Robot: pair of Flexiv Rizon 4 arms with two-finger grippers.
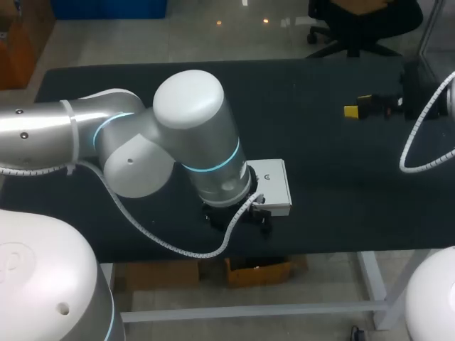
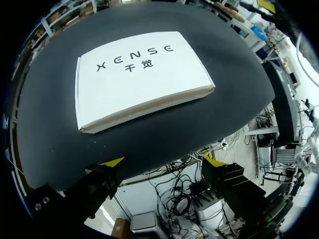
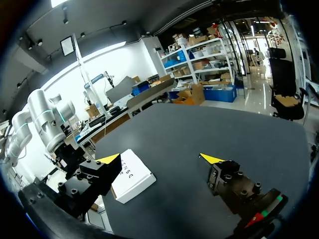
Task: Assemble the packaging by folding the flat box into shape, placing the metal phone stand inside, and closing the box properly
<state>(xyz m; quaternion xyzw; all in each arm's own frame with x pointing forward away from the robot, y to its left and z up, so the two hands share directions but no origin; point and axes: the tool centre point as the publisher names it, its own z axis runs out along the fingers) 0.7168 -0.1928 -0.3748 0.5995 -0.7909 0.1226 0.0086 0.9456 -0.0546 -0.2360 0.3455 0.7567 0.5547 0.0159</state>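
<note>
A white box (image 1: 275, 186) lies closed and flat on the black table (image 1: 334, 213), close to its front edge. My left arm reaches over the box, and its wrist hides most of the left gripper (image 1: 245, 214), which hangs at the box's near side. In the left wrist view the box (image 2: 142, 77) lies ahead of the open left gripper (image 2: 163, 162), whose fingers hold nothing. My right gripper (image 1: 357, 104) hangs open over the table's far right, well away from the box. From the right wrist view the box (image 3: 132, 177) shows beyond the open right gripper (image 3: 160, 159). No metal phone stand is in sight.
The table's front edge (image 2: 164, 164) runs just under my left fingertips. The left arm (image 3: 47, 124) stands over the box as seen from the right wrist. A white cable (image 1: 419, 142) loops down from the right arm.
</note>
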